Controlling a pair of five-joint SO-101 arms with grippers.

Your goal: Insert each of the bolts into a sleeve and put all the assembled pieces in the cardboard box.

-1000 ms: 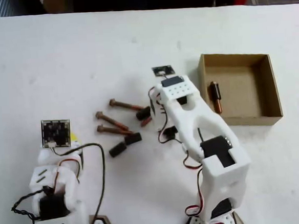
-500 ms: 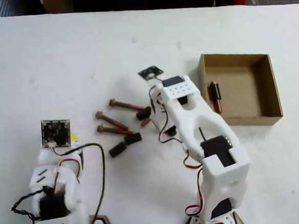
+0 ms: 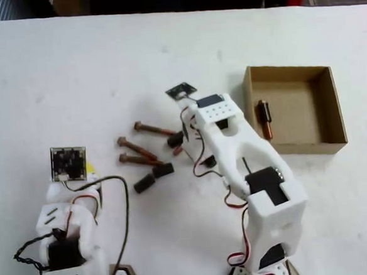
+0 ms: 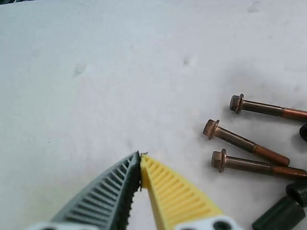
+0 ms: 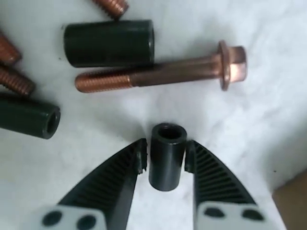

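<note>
In the right wrist view my right gripper [image 5: 165,155] is shut on a black sleeve [image 5: 167,155] that stands on end with its bore showing. Just beyond it lie a copper bolt [image 5: 182,72] and a second sleeve [image 5: 109,43], with a third sleeve [image 5: 29,123] off to one side. In the high view three bolts [image 3: 137,147] lie left of the right arm [image 3: 223,119], with two sleeves [image 3: 164,170] below them. My left gripper [image 4: 140,165] is shut on nothing, short of the bolts [image 4: 244,143]. The cardboard box [image 3: 332,102] holds one assembled piece [image 3: 265,119].
The left arm [image 3: 65,208] sits at the table's near left corner. Open white tabletop [image 3: 72,70] stretches behind and left of the bolts. The box stands right of the right arm's wrist.
The right wrist has rolled, and its camera board has swung leftward over the table. The left arm, the bolts and the loose sleeves have stayed put.
</note>
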